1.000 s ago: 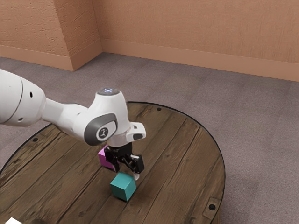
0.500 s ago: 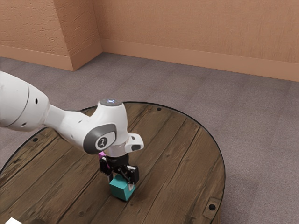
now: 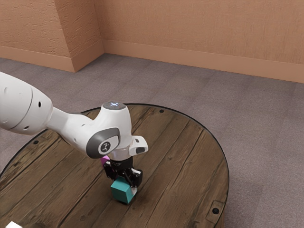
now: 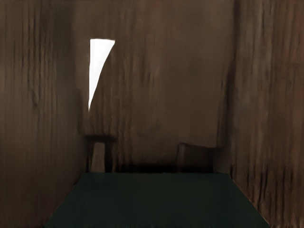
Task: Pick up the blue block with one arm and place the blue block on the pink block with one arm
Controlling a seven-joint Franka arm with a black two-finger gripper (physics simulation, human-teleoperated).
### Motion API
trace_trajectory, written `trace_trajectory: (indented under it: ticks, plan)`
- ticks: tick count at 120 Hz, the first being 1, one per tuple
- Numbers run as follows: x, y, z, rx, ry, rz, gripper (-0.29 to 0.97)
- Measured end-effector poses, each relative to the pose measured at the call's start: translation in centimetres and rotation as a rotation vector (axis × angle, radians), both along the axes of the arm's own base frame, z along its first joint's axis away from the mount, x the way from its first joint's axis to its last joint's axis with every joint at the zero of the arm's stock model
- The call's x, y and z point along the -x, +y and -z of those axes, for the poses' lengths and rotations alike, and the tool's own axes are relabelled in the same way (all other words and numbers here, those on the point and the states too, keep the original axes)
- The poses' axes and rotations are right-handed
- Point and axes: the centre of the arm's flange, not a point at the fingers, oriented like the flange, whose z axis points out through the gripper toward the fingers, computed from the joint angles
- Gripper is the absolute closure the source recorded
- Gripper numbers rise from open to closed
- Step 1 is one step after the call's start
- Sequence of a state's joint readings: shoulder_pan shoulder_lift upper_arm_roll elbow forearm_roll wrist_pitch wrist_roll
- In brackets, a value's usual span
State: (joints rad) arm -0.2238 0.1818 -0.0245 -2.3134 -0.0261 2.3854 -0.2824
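The gripper (image 3: pixel 124 179) sits low over the blue block (image 3: pixel 121 192), which rests on the table (image 3: pixel 180 156) just beside the pink block (image 3: pixel 104 160). Whether the jaws grip it cannot be told. Lifting and stacking remain.

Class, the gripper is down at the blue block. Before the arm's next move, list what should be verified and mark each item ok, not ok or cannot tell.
1. Gripper lowered over the blue block: ok. In the wrist view the block lies right under the hand.
2. Blue block resting flat on the table: ok.
3. Grasp secured on the block: cannot tell.
4. Pink block located: ok. It sits close behind the blue block, mostly hidden by the arm.
5. Pink block's top free for stacking: cannot tell, because the arm covers it.
6. Room above the blocks for a lift: ok.
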Motion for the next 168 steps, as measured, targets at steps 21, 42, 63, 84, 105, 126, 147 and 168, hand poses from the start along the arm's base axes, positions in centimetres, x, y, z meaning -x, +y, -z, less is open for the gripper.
trace_trajectory:
  ticks: [21, 42, 63, 84, 105, 126, 147, 168]
  plan:
    - [0.1, 0.2, -0.9, -0.014, 0.006, -0.005, 0.36]
    - [-2.1, 0.6, -5.8, -0.031, -0.087, 0.006, 0.35]
    - [-6.3, 6.2, -11.2, -0.044, -0.182, -0.077, 0.33]
    - [-7.0, 11.9, -10.6, -0.066, -0.158, -0.132, 0.32]
    - [-7.0, 13.2, -9.5, -0.066, -0.129, -0.108, 0.32]
    - [-7.0, 12.6, -9.4, -0.058, -0.119, -0.060, 0.32]
    - [-8.2, 12.8, -9.3, -0.015, -0.121, -0.034, 0.32]
    - [-8.3, 12.6, -9.1, 0.009, -0.115, 0.011, 0.32]
